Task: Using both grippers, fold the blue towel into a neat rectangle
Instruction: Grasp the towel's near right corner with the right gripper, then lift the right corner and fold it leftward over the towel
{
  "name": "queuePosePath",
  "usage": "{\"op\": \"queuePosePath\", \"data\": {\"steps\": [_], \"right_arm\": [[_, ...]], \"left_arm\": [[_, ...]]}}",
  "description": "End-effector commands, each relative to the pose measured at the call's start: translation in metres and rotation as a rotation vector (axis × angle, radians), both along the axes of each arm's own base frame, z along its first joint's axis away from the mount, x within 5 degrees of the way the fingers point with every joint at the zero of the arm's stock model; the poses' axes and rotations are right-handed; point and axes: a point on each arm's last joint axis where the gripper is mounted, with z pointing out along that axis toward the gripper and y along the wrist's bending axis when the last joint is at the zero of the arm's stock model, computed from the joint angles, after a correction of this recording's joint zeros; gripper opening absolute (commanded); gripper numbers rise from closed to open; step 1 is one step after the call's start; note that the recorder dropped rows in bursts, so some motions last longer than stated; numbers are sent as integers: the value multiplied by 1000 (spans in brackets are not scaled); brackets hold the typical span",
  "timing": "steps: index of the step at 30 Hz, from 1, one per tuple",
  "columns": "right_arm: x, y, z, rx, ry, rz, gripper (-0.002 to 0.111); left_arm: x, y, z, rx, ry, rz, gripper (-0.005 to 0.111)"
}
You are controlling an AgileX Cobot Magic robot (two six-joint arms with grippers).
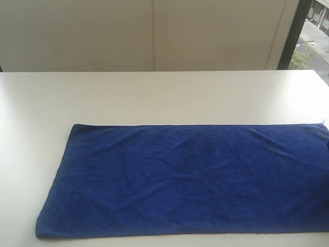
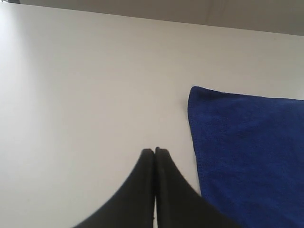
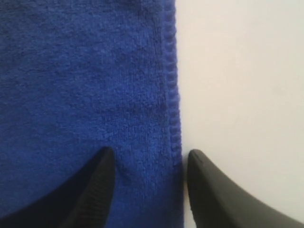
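Blue towel (image 1: 185, 180) lies flat; my right pincer (image 3: 151, 153) stands apart over its edge, my left pincer (image 2: 155, 152) closed, holding nothing.

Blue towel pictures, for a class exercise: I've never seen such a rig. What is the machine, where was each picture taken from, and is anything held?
It is a robot with two arms, each ending in a black two-fingered gripper. The wide picture, from a camera off the arms, shows the blue towel spread flat on a white table; no arm appears. The other two come from wrist cameras. The left gripper is shut on nothing, over bare table beside the towel. The right gripper is open, its jaws either side of the towel's stitched edge. Nothing is held.
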Motion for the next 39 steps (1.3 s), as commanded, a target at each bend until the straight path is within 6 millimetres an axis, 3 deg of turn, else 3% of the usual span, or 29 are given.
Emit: {"op": "queuePosePath", "data": {"steps": [1,9,17,20,24,28,39], "right_arm": [[-2,-2,-11,10,16,-1,46],[-2,-1,-11,13,19,-2,26],[-3,0,-12,33,32,-9,25],[-4,1,-11,40,39,-8,17],[-4,1,-3,31,20,-10,2],[-3,2,8,15,-6,-7,0],[17,48,28,-11,-49,136,0]], "left_arm": [[-1,0,0,-16,-4,4,0],[-1,0,0,-16,-4,4,0],[-1,0,0,-16,-4,4,0],[-1,0,0,-16,-4,4,0],[-1,0,0,-16,-4,4,0],[-1,0,0,-16,-4,4,0],[-1,0,0,-23,-4,6,0]]}}
